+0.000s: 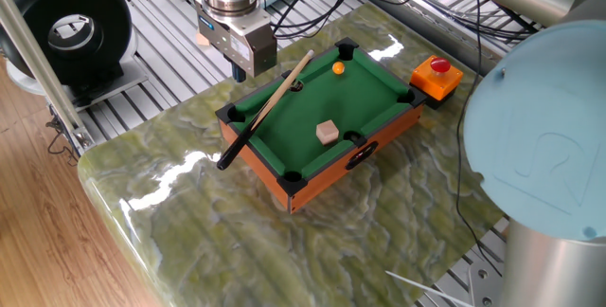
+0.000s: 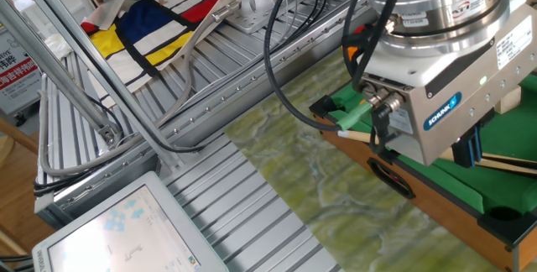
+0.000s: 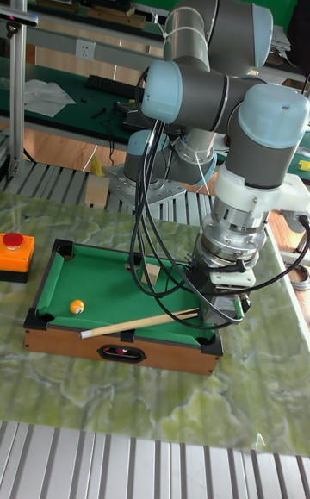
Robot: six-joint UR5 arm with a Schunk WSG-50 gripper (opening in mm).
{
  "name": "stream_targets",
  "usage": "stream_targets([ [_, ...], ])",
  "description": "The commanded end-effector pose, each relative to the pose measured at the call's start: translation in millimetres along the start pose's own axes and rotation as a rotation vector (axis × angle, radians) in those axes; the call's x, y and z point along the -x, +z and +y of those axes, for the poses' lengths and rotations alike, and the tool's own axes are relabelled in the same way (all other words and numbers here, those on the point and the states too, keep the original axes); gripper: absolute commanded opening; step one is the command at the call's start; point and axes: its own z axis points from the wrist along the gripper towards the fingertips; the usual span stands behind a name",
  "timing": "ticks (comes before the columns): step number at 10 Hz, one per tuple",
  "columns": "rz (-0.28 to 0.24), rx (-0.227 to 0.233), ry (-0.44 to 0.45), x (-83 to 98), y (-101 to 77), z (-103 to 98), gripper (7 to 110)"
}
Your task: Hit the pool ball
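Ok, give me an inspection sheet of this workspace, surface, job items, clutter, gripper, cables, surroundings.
Surface: green marbled tabletop bearing a mini pool table.
Job's things: pool ball on the felt near a corner pocket; cue stick lying slanted across the table's end rail.
Clutter: tan wooden cube on the felt; red button on an orange box beside the pool table.
Gripper: gripper low at the end of the pool table by the cue's butt; fingers hidden, state unclear.
Cables: black cables hang from the arm over the felt.
Surroundings: slotted aluminium rails; black spool.
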Motion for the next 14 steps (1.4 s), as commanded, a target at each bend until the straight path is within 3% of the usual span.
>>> stream_targets([
  [1, -0.01, 0.004, 0.004, 1.6, -1.2, 1, 7],
  [8, 0.018, -0.023, -0.008, -5.3, -1.3, -6, 7],
  [14, 0.026, -0.019, 0.022, -7.4, -1.4, -5, 7],
])
